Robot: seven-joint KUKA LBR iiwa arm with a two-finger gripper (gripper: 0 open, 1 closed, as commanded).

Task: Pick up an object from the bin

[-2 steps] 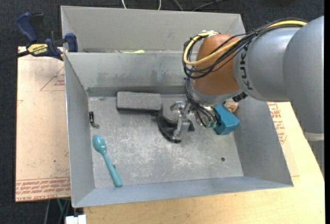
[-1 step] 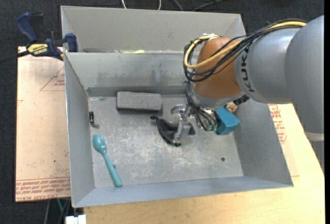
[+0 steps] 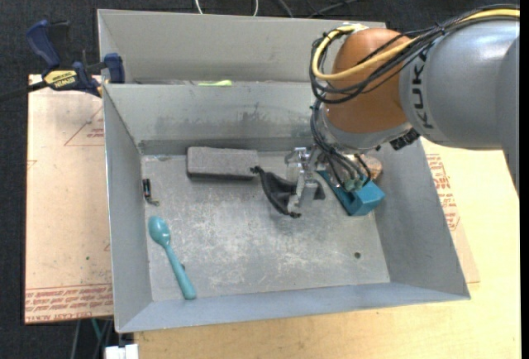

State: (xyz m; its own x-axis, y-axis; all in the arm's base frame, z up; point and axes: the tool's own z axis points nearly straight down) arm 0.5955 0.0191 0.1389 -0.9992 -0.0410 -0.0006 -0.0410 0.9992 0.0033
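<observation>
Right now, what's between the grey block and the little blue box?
In the camera view, the gripper and a black curved thing sit between the grey block and the blue box.

The arm point(image 3: 475, 80) enters from the upper right of the frame as a thick, rounded link in smooth silver-grey. Dark block lettering point(image 3: 416, 98) runs down its left end, reading KUKA. Left of it sits a glossy, dome-shaped orange cover point(image 3: 368, 80). Yellow and black cables point(image 3: 324, 59) loop over the cover's upper left side and trail back along the top of the grey link. Below the cover, towards the frame's centre, the gripper point(image 3: 300, 188) is a small assembly of bright bare metal with darker parts.
</observation>
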